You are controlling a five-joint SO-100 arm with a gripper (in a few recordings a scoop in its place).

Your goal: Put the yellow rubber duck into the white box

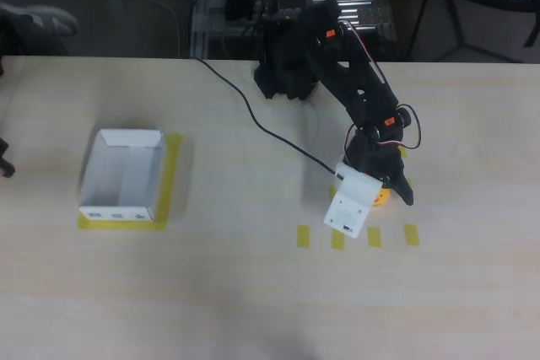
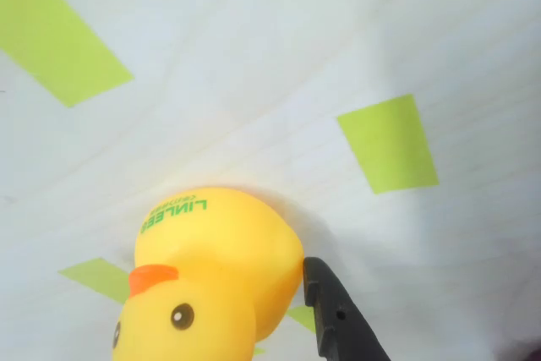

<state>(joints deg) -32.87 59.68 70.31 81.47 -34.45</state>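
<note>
The yellow rubber duck (image 2: 211, 285) lies on the pale table among yellow tape marks, its orange beak toward the lower left in the wrist view. One black finger (image 2: 338, 323) touches its right side; the other finger is out of frame. From overhead, my gripper (image 1: 390, 195) sits low over the duck (image 1: 384, 199), which peeks out beside the arm's white wrist plate. The white box (image 1: 122, 176) stands far to the left on a yellow tape frame, its blue marks on the near wall, with nothing inside.
Several short yellow tape strips (image 1: 354, 236) lie in a row just in front of the gripper. A black cable (image 1: 253, 120) runs across the table from the arm's base (image 1: 283, 77). Bare tabletop lies between the arm and the box.
</note>
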